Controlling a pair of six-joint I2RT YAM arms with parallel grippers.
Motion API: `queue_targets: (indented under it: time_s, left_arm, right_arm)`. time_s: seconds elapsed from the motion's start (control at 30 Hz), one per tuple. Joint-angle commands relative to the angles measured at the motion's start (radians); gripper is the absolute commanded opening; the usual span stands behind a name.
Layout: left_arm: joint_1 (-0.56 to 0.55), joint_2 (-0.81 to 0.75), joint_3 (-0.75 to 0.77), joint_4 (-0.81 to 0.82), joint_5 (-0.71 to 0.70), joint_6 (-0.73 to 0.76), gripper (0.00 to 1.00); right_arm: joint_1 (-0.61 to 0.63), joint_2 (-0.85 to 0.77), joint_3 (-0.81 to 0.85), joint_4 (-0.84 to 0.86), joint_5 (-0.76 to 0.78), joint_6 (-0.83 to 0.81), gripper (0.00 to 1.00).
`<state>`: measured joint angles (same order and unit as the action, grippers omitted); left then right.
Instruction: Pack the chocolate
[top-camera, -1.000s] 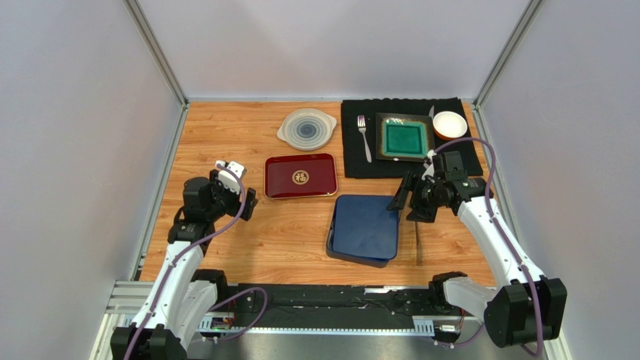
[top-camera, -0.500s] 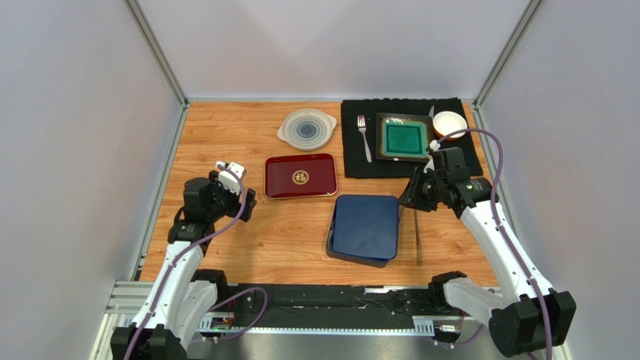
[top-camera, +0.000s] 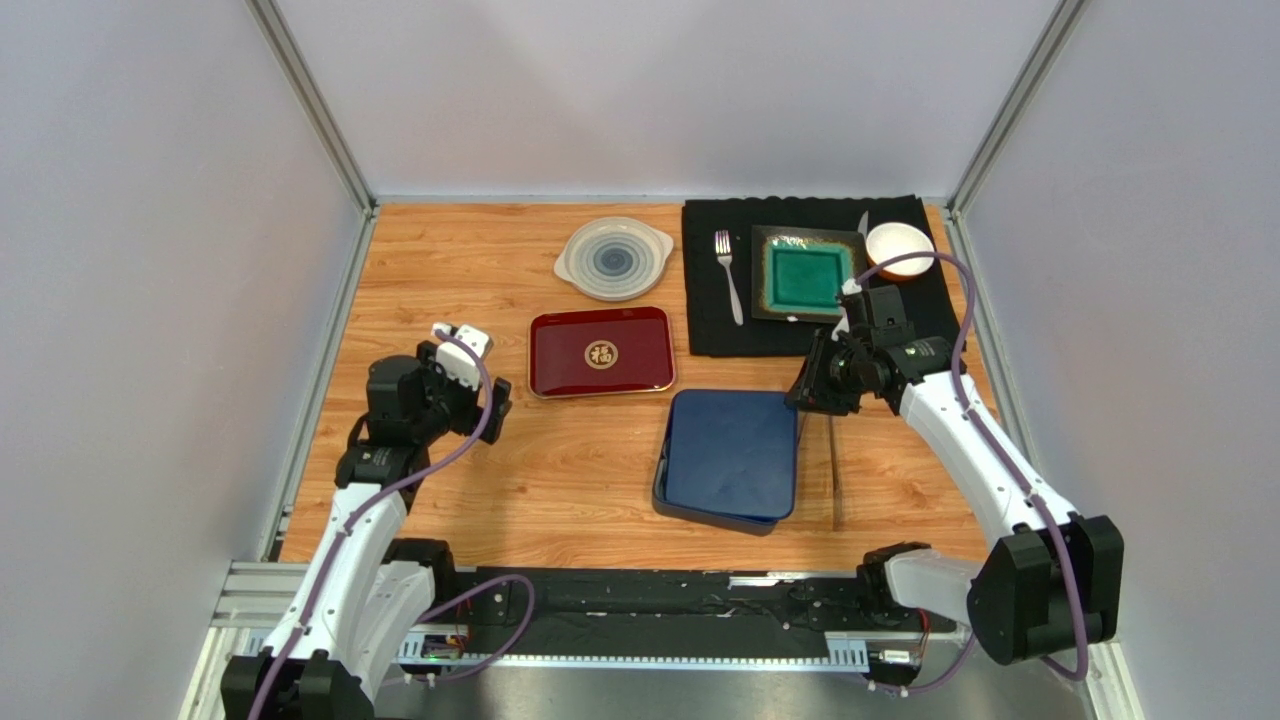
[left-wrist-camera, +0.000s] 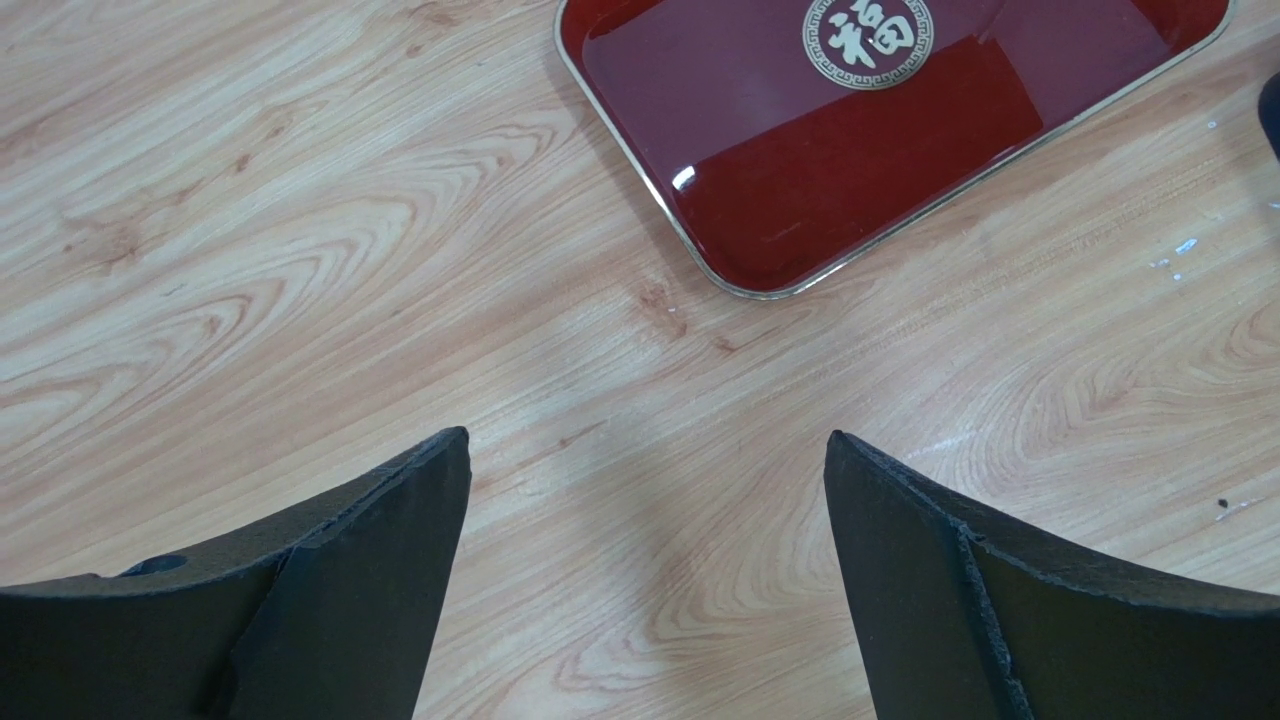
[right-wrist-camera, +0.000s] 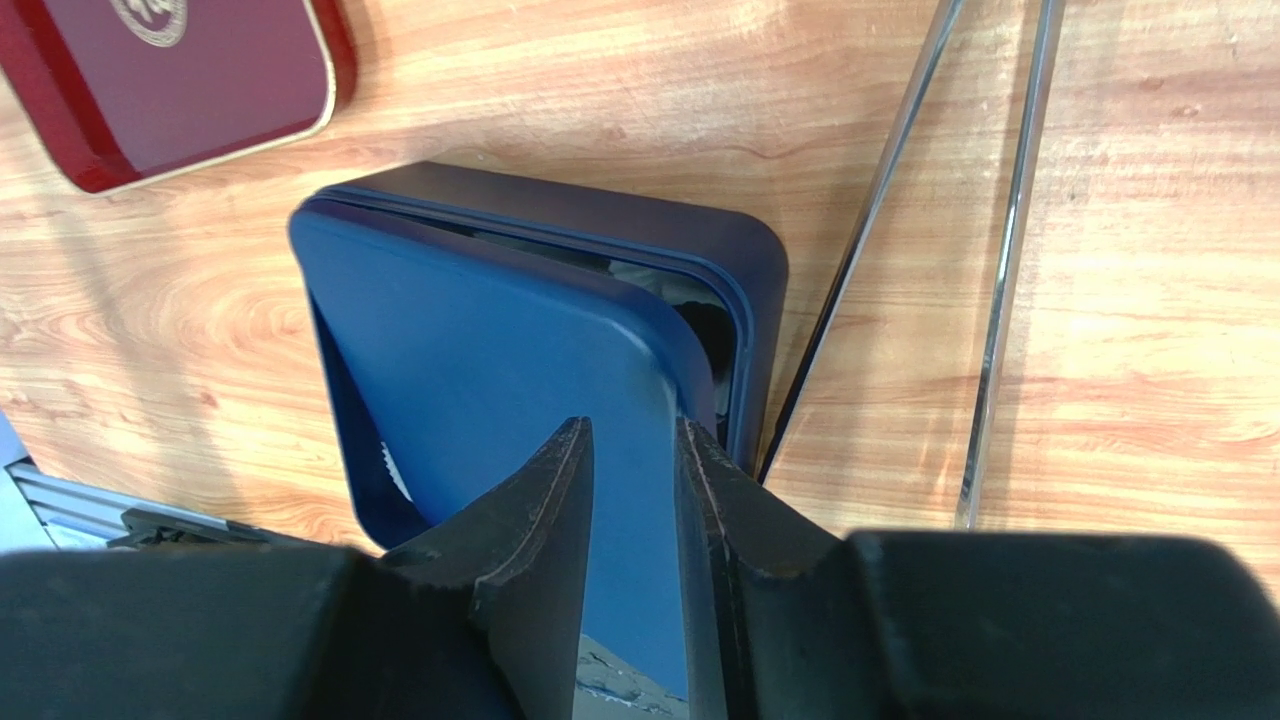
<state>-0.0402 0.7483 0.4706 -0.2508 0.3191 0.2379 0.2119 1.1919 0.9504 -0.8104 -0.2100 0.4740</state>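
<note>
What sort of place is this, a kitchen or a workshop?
Most likely a robotics lab test cell, not a kitchen: a left arm and right arm bolted to a wooden table, plain grey walls around it, and a fork and green plate laid out.
</note>
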Motion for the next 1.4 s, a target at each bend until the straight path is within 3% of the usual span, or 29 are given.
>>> queue_targets:
  time_s: [0.0,0.5,1.0,1.33,1.37]
  left_arm:
    - [-0.006,-0.017,0.028,0.002,-0.006,0.017,0.96]
    - [-0.006,-0.046,0.025,-0.015,-0.006,0.023,0.96]
    - [-0.006,-0.053,0.025,-0.018,-0.006,0.024,0.97]
    - [-0.006,-0.063,0.016,-0.016,-0.006,0.029,0.97]
    - [-0.006,-0.06,0.016,-0.018,-0.006,0.029,0.97]
  right_arm:
    - [0.001,0.011,-0.005,0.046,0.024,0.008,0.29]
    - [0.001,0.101,-0.065,0.076,0.04,0.017,0.28]
    - [0.003,0.015,-0.102,0.06,0.011,0.029,0.28]
    - [0.003,0.063,0.033,0.027,0.17,0.049,0.24]
    - [0.001,0.081,0.045,0.03,0.181,0.055,0.29]
